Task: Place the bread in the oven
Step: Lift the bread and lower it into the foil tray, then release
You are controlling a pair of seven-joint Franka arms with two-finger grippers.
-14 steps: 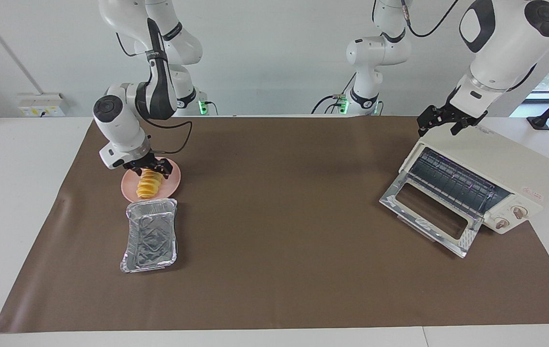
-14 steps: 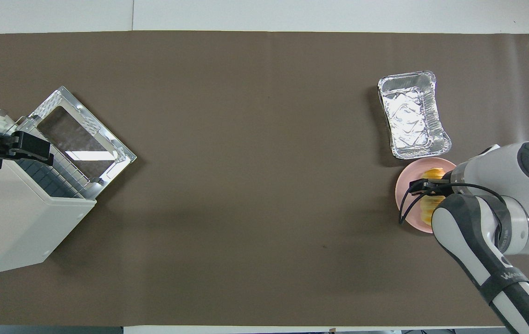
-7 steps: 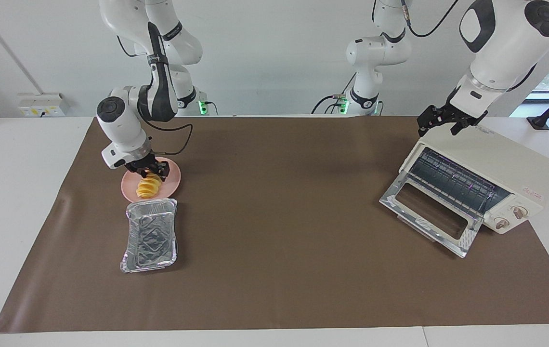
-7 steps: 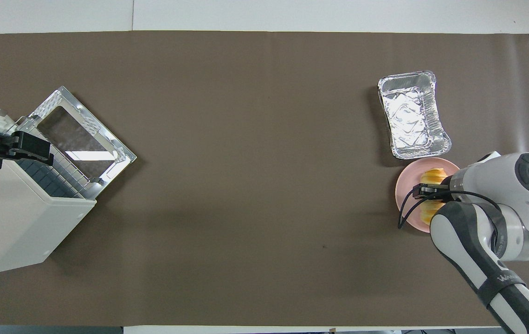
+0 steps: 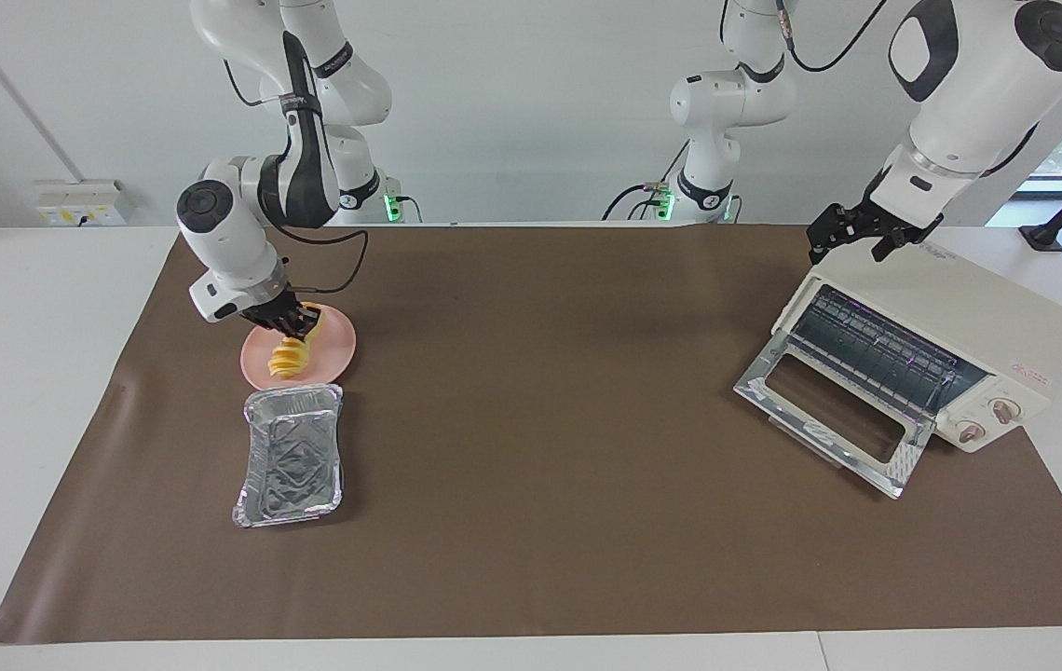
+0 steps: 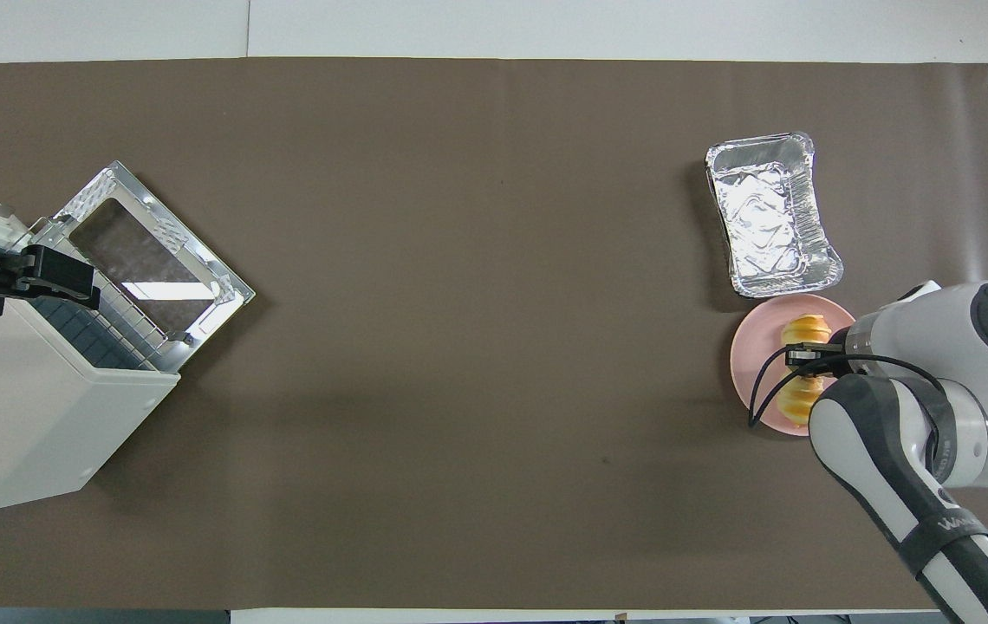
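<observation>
Overhead view: right arm (image 6: 936,511) lettering, perhaps "WANDA"; barely legible

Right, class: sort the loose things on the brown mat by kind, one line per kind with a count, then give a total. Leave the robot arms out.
Bread loaf: 1
Pink plate: 1
Foil tray: 1
Toaster oven: 1
Total: 4

The right gripper (image 6: 809,362) covered the middle of the bread (image 6: 806,330), while the overhead view's edge cut off part of the oven (image 6: 17,416) and the left arm.
</observation>
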